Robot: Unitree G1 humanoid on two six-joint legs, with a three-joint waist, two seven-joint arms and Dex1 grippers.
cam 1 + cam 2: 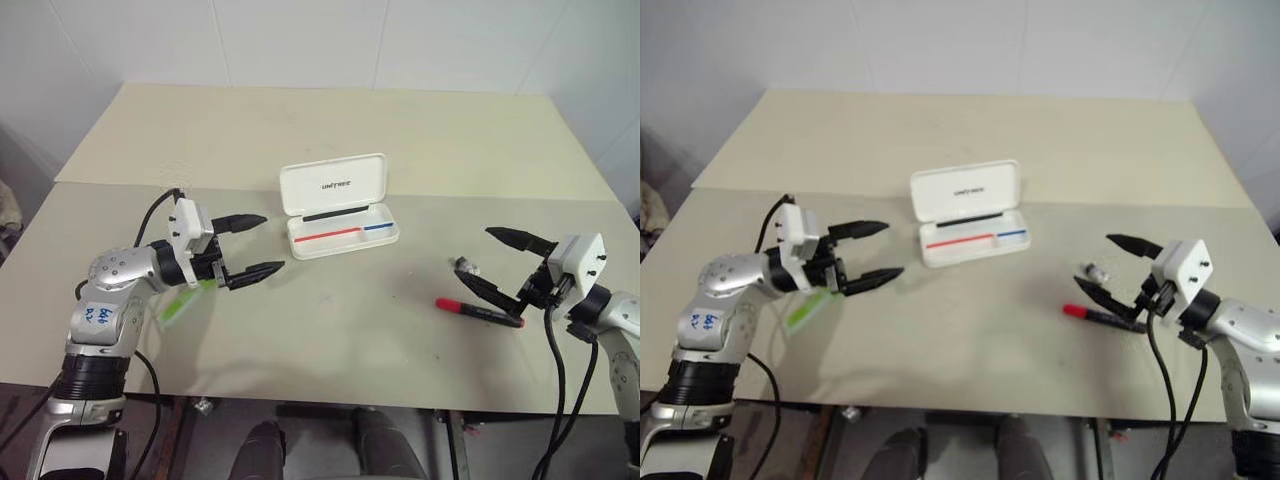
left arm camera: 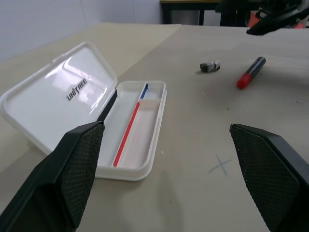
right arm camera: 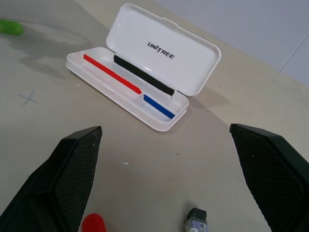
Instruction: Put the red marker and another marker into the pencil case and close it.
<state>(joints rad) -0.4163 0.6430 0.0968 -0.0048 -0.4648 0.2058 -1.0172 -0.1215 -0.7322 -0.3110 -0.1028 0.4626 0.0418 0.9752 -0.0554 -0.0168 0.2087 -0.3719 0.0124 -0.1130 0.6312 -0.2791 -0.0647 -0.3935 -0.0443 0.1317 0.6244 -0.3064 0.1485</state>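
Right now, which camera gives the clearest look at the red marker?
The left wrist view: the red marker lies whole and unobstructed on the table, red end and black barrel both visible. In the head views the right gripper overlaps part of its barrel. The right wrist view catches just its red tip.

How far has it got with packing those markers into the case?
Barely started. The pencil case already lies open on the table, with no marker inside. Nothing is in hand: both the left gripper and the right gripper are open. The red marker and green marker remain to pack; then the lid gets closed.
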